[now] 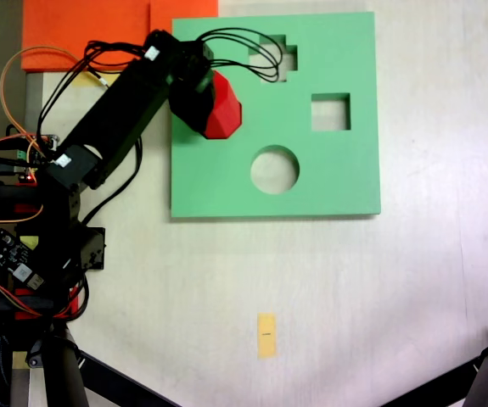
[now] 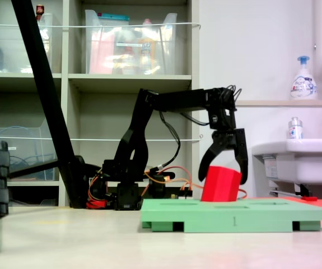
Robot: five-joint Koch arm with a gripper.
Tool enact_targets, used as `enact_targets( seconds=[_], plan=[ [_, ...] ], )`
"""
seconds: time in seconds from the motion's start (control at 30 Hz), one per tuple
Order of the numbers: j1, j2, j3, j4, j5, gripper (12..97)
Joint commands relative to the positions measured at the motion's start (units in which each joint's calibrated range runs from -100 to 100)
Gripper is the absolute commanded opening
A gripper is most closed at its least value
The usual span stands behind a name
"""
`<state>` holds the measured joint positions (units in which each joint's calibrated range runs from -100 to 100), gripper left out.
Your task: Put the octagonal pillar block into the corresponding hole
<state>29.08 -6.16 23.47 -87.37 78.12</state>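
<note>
Fixed view from above is showing the arm (image 1: 116, 110) reaching in from the left edge of the frame toward the upper middle, with the gripper (image 1: 212, 108) sitting over the upper left part of the green foam board (image 1: 345, 182). The octagonal pillar block (image 1: 222, 110) is bright red and is sitting right at the gripper, over the board's left portion, upper centre of the frame. On the board I'm seeing a cross-shaped cutout (image 1: 279, 58) near the top, a square cutout (image 1: 330, 112) to the right and a round cutout (image 1: 274, 170) lower down. The eight-sided hole isn't something I can pick out from here, since the arm and block are covering that part of the board. An orange sheet (image 1: 82, 34) is lying in the upper left corner, and a small yellow tag (image 1: 266, 335) is lying on the table (image 1: 413, 297) at the lower middle.

Side-on fixed view is showing the gripper (image 2: 223, 166) pointing down right of the centre of the frame, jaws spread around the top of the block (image 2: 221, 184), one finger (image 2: 208, 159) on each side, gripping it. The block is tilting a bit, with its bottom at the board's (image 2: 233, 216) top surface. A sink (image 2: 295, 159) is sitting at the right edge.
</note>
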Motion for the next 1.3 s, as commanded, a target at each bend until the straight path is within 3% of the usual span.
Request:
enact_targets(
  seconds=[0.0, 0.1, 0.17, 0.3, 0.5, 0.63, 0.67, 0.7, 0.73, 0.8, 1.0, 1.27],
  plan=[
    [0.49, -0.55, 3.05, 3.93, -0.15, 66.0],
    [0.59, -0.55, 3.95, 4.03, -0.20, 87.7],
    [0.59, -0.55, 4.55, 4.03, -0.83, 95.4],
    [0.63, -6.27, 5.24, 3.64, -2.25, 95.2],
    [-0.54, -32.53, 6.24, -0.59, -11.62, 94.8],
    [-5.42, -51.25, 5.84, -2.13, -32.28, 94.6],
    [-6.84, -54.88, 5.84, -1.75, -36.34, 93.9],
    [-8.89, -58.37, 6.04, -0.78, -38.93, 85.3],
    [-12.45, -62.98, 6.34, 2.97, -41.95, 71.4],
    [-16.85, -66.75, 5.94, 7.79, -46.54, 62.8],
    [-29.06, -72.75, -9.81, 24.35, -60.90, 59.5],
    [-34.29, -93.43, -80.80, 91.56, -66.81, 48.6]
  ],
)
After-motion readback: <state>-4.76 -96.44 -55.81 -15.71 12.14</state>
